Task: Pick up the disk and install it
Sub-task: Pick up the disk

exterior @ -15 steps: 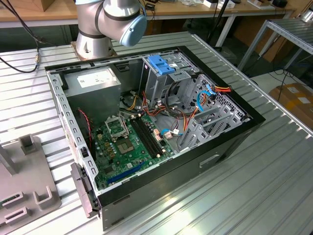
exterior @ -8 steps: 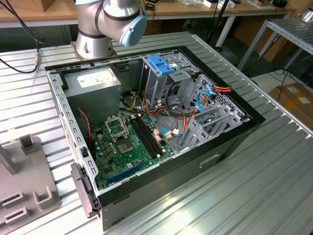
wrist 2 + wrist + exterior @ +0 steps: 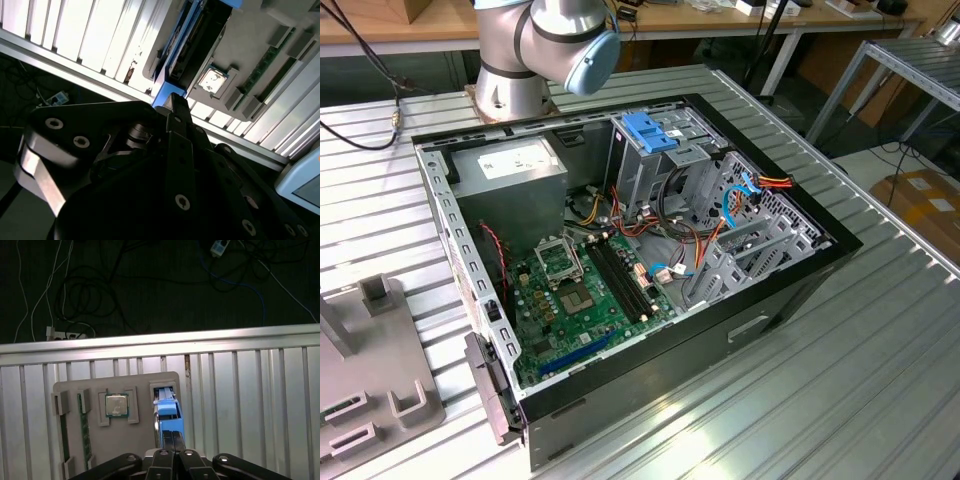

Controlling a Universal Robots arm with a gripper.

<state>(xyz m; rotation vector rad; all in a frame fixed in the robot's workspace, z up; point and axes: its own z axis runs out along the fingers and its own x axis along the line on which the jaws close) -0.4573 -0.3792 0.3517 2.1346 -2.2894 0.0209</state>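
Exterior view: high oblique over open black computer case [image 3: 790, 290]. Both wrist views share grey slotted plastic tray [image 3: 135, 381] [image 3: 240, 47] past the tool [image 3: 172, 436] [image 3: 175, 100]; first wrist view top-down, second closer, oblique.

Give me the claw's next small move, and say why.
Probably a short descent straight toward the disk: it stands on edge in its slot of the grey holder, and the claw is lined up over its blue carrier, though contact is unclear.

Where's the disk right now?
In the first wrist view, the disk stands on edge in a slot of the grey holder tray, beside the CPU chip, close to the gripper.
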